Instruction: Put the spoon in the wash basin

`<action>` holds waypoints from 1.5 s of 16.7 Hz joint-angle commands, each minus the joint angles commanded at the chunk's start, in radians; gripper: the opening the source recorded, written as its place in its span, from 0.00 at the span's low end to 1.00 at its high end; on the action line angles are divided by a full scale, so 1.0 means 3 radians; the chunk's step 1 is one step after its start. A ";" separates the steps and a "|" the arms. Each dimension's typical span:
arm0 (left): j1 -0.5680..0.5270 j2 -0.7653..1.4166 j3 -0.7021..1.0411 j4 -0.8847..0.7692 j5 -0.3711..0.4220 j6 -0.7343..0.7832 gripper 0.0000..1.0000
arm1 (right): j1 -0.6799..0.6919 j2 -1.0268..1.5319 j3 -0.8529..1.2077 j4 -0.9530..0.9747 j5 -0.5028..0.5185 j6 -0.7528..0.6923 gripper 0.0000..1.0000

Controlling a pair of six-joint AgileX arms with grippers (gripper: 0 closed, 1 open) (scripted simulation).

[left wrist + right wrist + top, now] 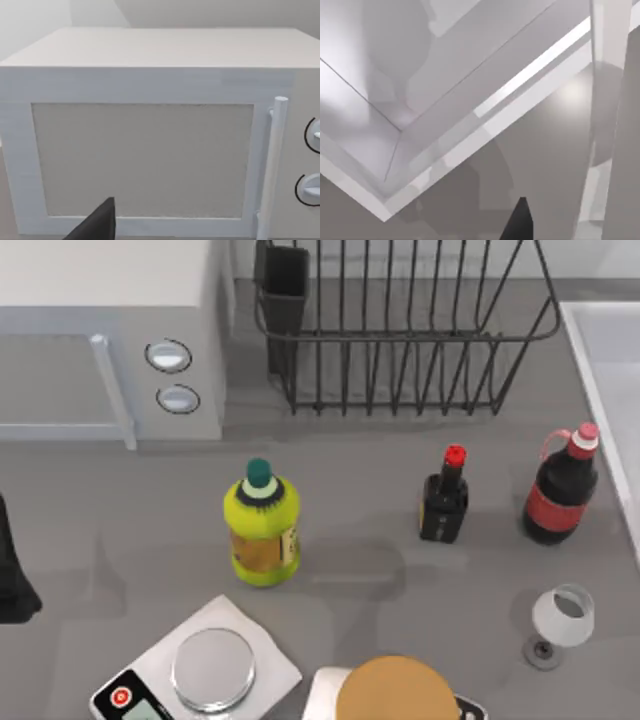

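Wash basin (612, 350) sits at table's right edge, beside the dish rack (400, 330); our left gripper (97, 222) faces the microwave (150, 130), jaw state indeterminable for both arms

A yellow-green bottle (262, 530) with a dark green cap, a black red-capped bottle (444, 502), a white microwave (110, 330), and a black wire rack (400, 330) stand on the grey worktop (100, 530).

Left arm (12, 575): matte black, angular. Wrist views: dark pointed end effector fingertips (97, 222).
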State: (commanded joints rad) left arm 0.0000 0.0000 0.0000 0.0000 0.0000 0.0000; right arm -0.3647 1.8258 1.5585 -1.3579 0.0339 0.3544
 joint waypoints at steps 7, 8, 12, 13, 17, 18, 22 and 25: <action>0.0000 0.0000 0.0000 0.0000 0.0000 0.0000 1.00 | 0.0450 0.1759 0.2520 -0.0700 0.0107 0.0453 0.00; 0.0000 0.0000 0.0000 0.0000 0.0000 0.0000 1.00 | 0.0512 0.1970 0.2831 -0.0776 0.0122 0.0512 0.00; 0.0000 0.0000 0.0000 0.0000 0.0000 0.0000 1.00 | 0.0722 0.2637 0.3789 -0.0996 0.0179 0.0706 0.00; 0.0000 0.0000 0.0000 0.0000 0.0000 0.0000 1.00 | 0.0761 0.2752 0.3946 -0.1030 0.0191 0.0742 0.00; 0.0000 0.0000 0.0000 0.0000 0.0000 0.0000 1.00 | 0.0834 0.2961 0.4225 -0.1087 0.0214 0.0807 0.00; 0.0000 0.0000 0.0000 0.0000 0.0000 0.0000 1.00 | 0.0834 0.2961 0.4225 -0.1087 0.0214 0.0807 0.00; 0.0000 0.0000 0.0000 0.0000 0.0000 0.0000 1.00 | 0.0816 0.2955 0.4205 -0.1071 0.0206 0.0811 0.00; 0.0000 0.0000 0.0000 0.0000 0.0000 0.0000 1.00 | 0.0820 0.2854 0.3967 -0.0867 0.0206 0.0799 0.00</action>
State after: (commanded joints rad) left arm 0.0000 0.0000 0.0000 0.0000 0.0000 0.0000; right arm -0.1186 2.6820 2.7485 -1.6181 0.0957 0.5941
